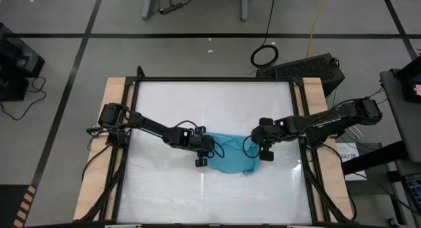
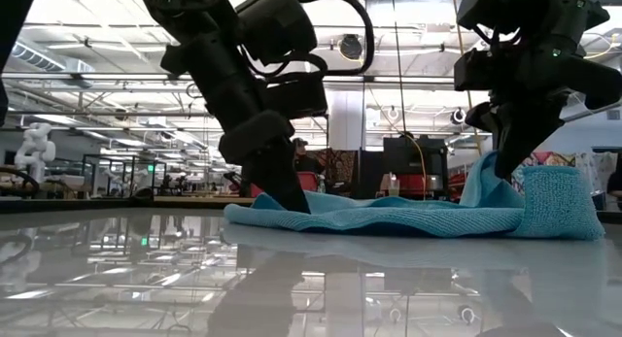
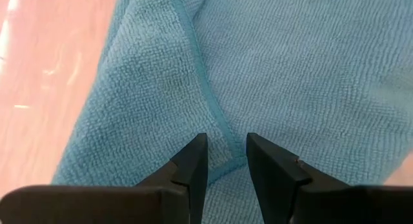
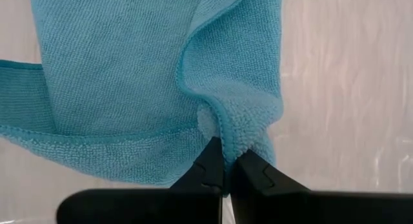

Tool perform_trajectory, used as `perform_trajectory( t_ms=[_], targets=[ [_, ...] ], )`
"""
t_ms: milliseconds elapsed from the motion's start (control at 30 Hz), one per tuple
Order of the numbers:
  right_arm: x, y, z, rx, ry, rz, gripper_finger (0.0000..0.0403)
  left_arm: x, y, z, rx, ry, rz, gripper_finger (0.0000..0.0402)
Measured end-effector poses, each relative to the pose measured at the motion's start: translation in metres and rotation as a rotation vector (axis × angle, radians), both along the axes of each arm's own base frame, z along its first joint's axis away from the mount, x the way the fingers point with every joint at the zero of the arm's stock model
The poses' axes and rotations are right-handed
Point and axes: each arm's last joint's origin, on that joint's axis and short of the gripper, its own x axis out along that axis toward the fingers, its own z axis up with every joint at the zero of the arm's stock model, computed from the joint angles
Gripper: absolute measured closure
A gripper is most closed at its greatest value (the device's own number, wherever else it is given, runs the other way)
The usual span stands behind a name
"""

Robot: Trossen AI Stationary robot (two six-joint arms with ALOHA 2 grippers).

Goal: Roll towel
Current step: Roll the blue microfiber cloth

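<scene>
The turquoise towel [image 1: 227, 154] lies crumpled at the middle of the glossy white table. Its left part is flat on the surface and its right part is drawn up into a peak [image 2: 491, 182]. A flap of it [image 2: 556, 203] stands up at the near right. My left gripper [image 1: 202, 157] is at the towel's left edge, fingers part-way closed with the hem between them [image 3: 227, 150]. My right gripper [image 1: 264, 150] is shut on the raised right part [image 4: 226, 161]. My left gripper comes slanting down from the table's left onto the towel's left edge [image 2: 282, 203]. A strip with the stitched hem [image 3: 222, 130] lies between its two fingertips. This end of the towel rests on the table; how many layers are caught I cannot tell. My right gripper pinches a bunched fold of the towel's hemmed edge [image 4: 235, 137] between its fingertips, pointing steeply down from above. The held fold is lifted off the table. The cloth slopes down slack from it [image 2: 466, 206] to the part lying on the surface.
A black frame [image 1: 217, 79] runs round the table, with wooden boards [image 1: 113, 96] along both sides. A dark box [image 1: 309, 67] and a cable coil [image 1: 264, 56] lie on the floor beyond the far right corner. Bare table surface [image 1: 210, 110] extends far and near of the towel.
</scene>
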Motion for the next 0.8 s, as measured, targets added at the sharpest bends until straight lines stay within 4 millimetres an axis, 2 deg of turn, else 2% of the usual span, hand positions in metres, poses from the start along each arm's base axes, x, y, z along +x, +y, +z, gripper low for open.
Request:
perform_trajectory(
  t_ms=[200,467,800],
  targets=[
    [0.001,0.000,0.000,0.000,-0.011,-0.001,0.0402,0.000,0.001,-0.004,-0.001,0.018,0.006,0.0305],
    [0.001,0.000,0.000,0.002,-0.010,-0.005,0.0402,0.000,0.005,-0.004,0.001,0.022,0.013,0.0394],
    [-0.004,0.000,-0.002,-0.002,0.046,-0.003,0.0402,-0.002,0.011,0.002,-0.047,0.028,-0.003,0.0394]
  ],
)
